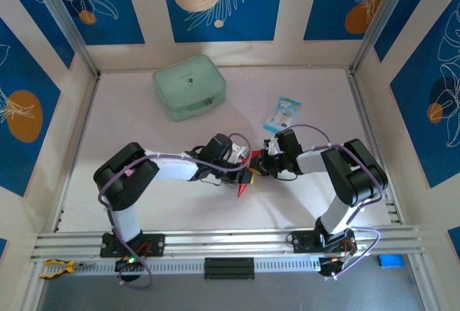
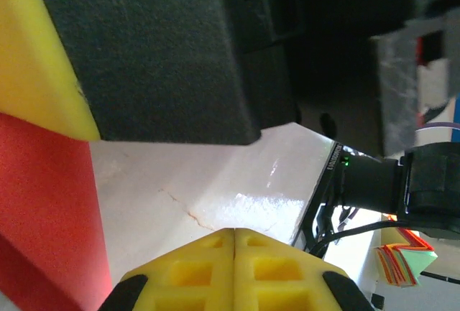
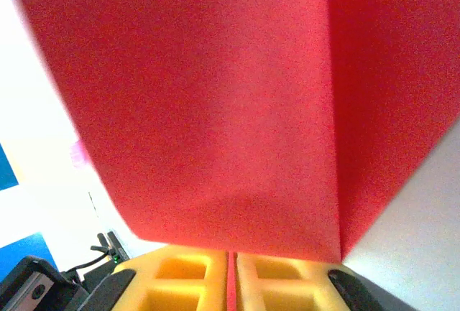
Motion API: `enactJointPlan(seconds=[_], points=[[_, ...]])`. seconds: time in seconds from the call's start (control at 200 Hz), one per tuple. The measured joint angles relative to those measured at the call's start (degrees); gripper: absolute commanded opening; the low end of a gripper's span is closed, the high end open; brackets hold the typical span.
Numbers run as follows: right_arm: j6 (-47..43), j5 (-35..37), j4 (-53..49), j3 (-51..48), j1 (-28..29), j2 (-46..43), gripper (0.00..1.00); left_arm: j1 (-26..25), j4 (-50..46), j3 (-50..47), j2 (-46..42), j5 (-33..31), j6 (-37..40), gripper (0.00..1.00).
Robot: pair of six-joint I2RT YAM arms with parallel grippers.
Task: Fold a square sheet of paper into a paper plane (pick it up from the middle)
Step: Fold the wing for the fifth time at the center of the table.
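Right wrist: my right gripper (image 3: 231,271) pinches the paper (image 3: 215,110); left gripper (image 2: 235,261) is closed beside it. I'd align edges before creasing.

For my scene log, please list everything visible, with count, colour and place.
paper: one, red, creased, middle of the table
pouch: one, pale green, far side, left of centre
packet: one, blue-white, right of the pouch
tool: one, yellow, near left corner
blue thing: one, near right corner, too small to tell
table: one, white
left gripper: one, yellow pads, shut, beside the paper
right gripper: one, yellow pads, shut on the paper
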Motion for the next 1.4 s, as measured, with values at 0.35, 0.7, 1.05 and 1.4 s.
enactJointPlan(seconds=[0.35, 0.7, 1.05, 1.4], points=[[0.0, 0.2, -0.09, 0.0, 0.0, -0.04, 0.12, -0.09, -5.68, 2.49, 3.21, -1.11, 3.43, 0.04], [-0.02, 0.2, -0.11, 0.02, 0.0, -0.07, 0.12, -0.26, -7.08, 0.17, 3.28, -2.34, 4.96, 0.05], [0.0, 0.22, -0.11, 0.0, 0.0, -0.07, 0.12, -0.72, -5.38, -2.58, 1.88, -2.82, 5.44, 0.05], [-0.02, 0.55, -0.35, 0.0, 0.04, -0.22, 0.11, -1.18, -2.91, -8.5, -1.99, -2.99, 4.87, 0.04]])
